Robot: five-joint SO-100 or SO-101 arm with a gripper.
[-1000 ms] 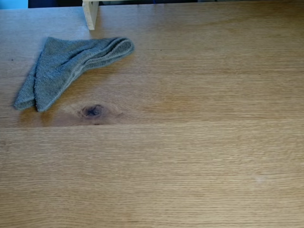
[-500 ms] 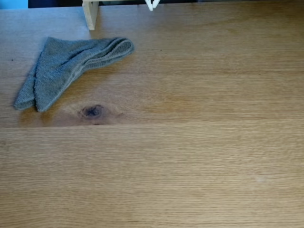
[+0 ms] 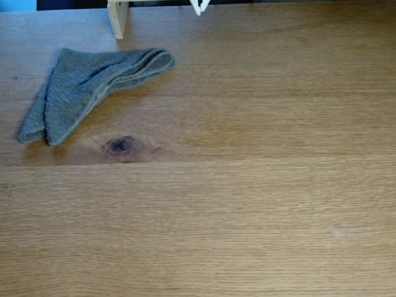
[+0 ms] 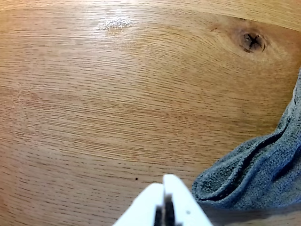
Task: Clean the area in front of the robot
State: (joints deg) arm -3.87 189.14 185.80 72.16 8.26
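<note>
White gripper (image 4: 164, 181) hangs above the tabletop (image 3: 247, 204), fingers pressed together — holding nothing. Folded grey cloth (image 3: 93, 86) lies just beside it, the dark knot (image 3: 120, 145) near the cloth.

Legible text, labels, brands, numbers, signs: none.
Checked in the fixed view and the wrist view: the wooden tabletop (image 3: 247, 204) carries grain and one dark knot (image 4: 252, 41) far ahead of the jaws and to their right in the wrist view, no lettering; the grey cloth (image 4: 263, 174) just right of the jaws bears no tag or print that can be read; the white gripper (image 4: 164, 188) shows plain plastic with no marking; the pale wooden post (image 3: 117, 17) is blank.
</note>
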